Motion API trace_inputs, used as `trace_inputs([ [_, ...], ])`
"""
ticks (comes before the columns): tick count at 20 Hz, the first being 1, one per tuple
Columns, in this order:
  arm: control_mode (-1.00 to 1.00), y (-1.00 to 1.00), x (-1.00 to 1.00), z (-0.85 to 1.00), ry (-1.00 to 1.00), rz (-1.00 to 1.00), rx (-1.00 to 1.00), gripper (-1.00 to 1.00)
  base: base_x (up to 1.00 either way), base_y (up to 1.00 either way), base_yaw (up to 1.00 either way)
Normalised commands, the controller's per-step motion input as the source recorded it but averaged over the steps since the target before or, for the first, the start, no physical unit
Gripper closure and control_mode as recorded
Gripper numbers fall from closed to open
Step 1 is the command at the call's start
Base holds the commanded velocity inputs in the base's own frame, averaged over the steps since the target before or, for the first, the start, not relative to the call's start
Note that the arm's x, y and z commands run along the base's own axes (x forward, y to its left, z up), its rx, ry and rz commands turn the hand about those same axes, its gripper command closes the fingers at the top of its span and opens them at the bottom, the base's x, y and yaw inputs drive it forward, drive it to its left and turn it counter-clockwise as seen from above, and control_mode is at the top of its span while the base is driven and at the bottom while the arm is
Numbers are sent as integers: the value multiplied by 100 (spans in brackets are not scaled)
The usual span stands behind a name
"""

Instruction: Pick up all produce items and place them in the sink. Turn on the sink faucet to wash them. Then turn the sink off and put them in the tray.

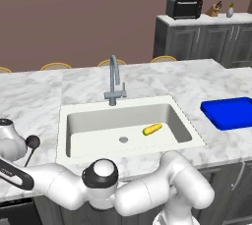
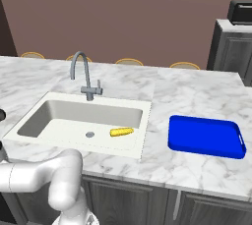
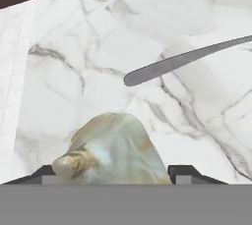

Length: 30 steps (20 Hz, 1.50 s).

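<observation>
Hand view: jaws [image 3: 112, 172] straddle beige item [image 3: 110, 153] on counter [image 3: 74, 62], half-closed; grip on it can't tell. Ladle [image 3: 182, 61] at 1 o'clock. Corn [image 1: 152, 129] in sink [image 1: 81, 121]. Left: faucet [image 1: 114, 79], tray [image 1: 230, 113].

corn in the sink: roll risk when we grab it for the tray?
Likely rolls: the corn cob looks cylindrical and lies on its side on the smooth sink floor near the drain. Probably stiff, since it holds a straight shape. Its tapered ends could slip from the fingers.
</observation>
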Motion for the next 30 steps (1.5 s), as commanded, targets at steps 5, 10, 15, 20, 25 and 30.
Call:
trace_inputs([
  [5, -100, -78, 1, 28, -1, -32, 0, 100, 0, 0, 0],
  [10, -100, -94, 8, 29, 0, -41, 0, 100, 0, 0, 0],
  [15, -100, -95, 1, 33, 0, -42, 0, 100, 0, 0, 0],
  [20, -100, -96, 13, 24, 0, -42, 0, 100, 0, 0, 0],
  [25, -100, -100, 24, 11, 0, -37, 0, 100, 0, 0, 0],
  [30, -100, -100, 23, 8, 5, -31, -1, 100, 0, 0, 0],
])
